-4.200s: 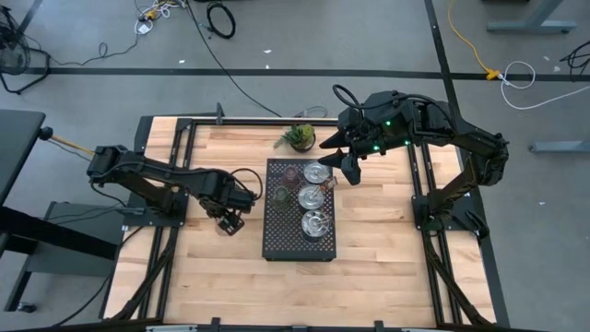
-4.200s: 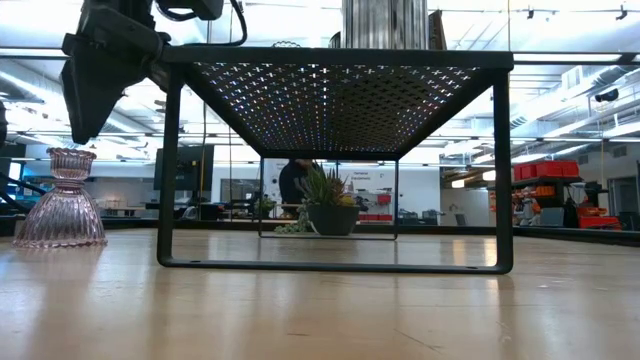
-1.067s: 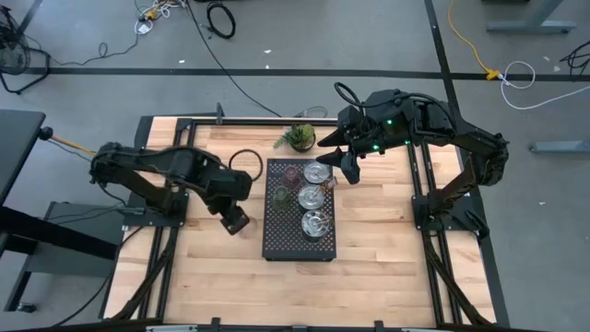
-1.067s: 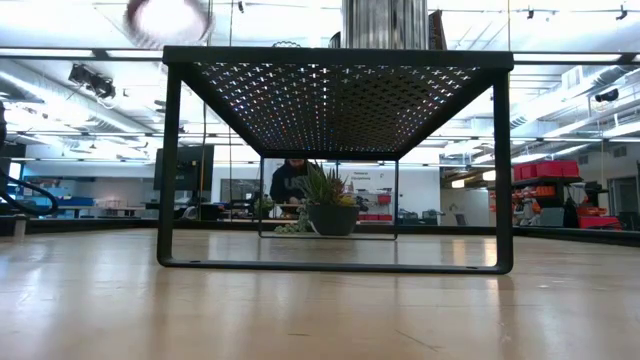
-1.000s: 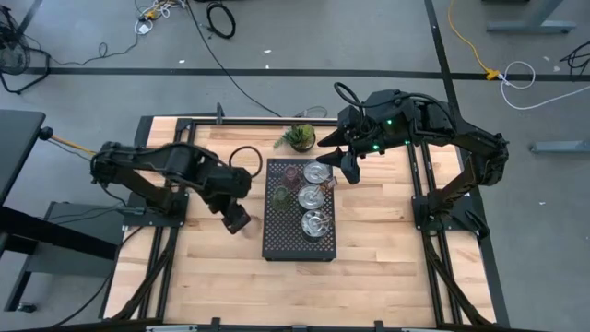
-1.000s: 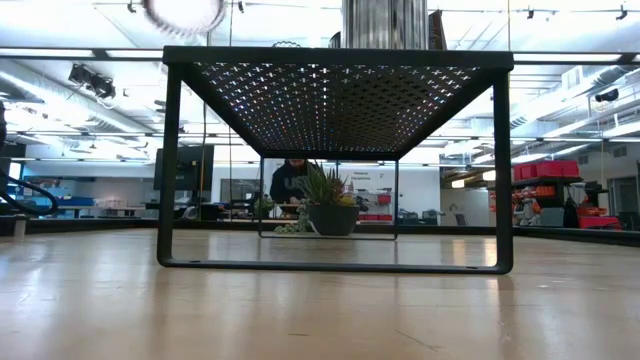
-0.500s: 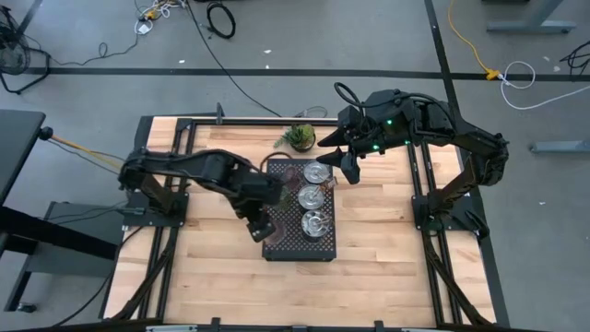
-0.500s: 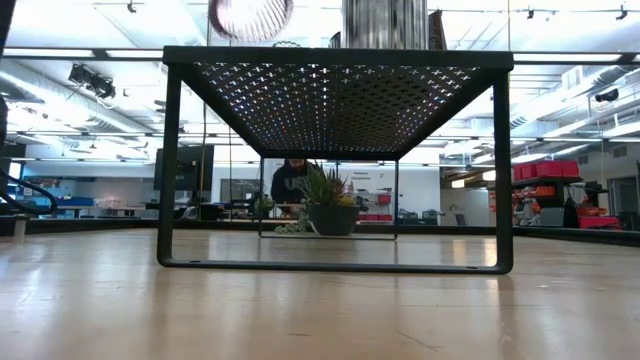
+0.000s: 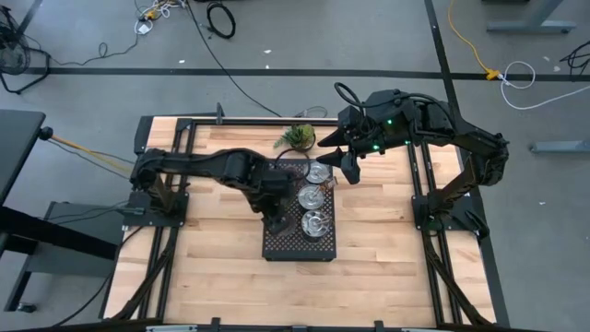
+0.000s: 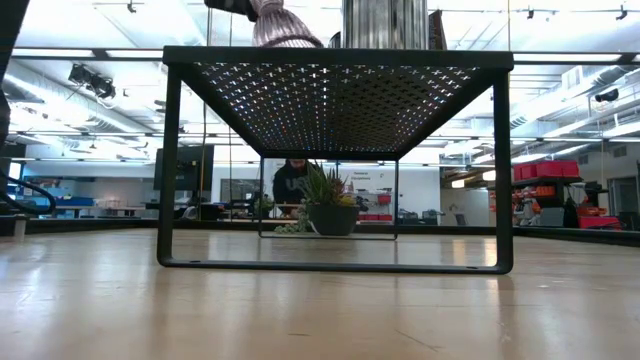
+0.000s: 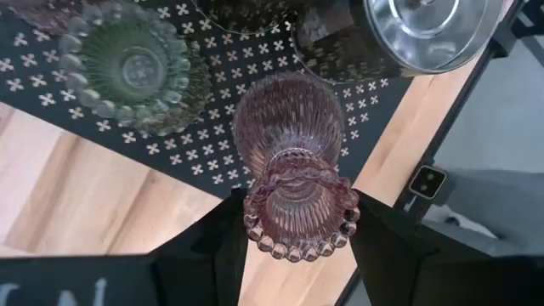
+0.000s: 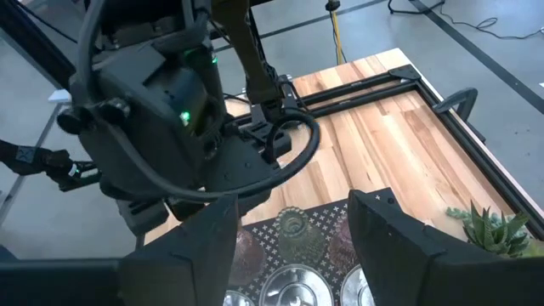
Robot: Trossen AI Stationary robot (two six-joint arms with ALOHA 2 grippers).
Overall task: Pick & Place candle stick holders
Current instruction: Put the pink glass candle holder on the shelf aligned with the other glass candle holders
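Note:
My left gripper is shut on a pink ribbed glass holder over the near left part of the black perforated tray. The holder's flared base shows above the tray top in the low view. A green glass holder and three silver holders stand on the tray, and another glass holder stands at its far left. My right gripper hangs open and empty at the tray's far right corner. My left gripper pinches the pink holder's small top cup, at its beaded rim, between its two fingers. The fingers come from above, pointing down. The holder is tilted with its flared base down at the tray top; I cannot tell whether it touches.
A small green potted plant stands on the table just beyond the tray's far edge. The tray stands on tall legs above the wooden table. A person shows far off in the room behind.
My left gripper has carried the pink holder toward the table's right edge, from beside the tray's left side to over its near left part. It has risen to above the tray top. The holder has stayed in the hold.

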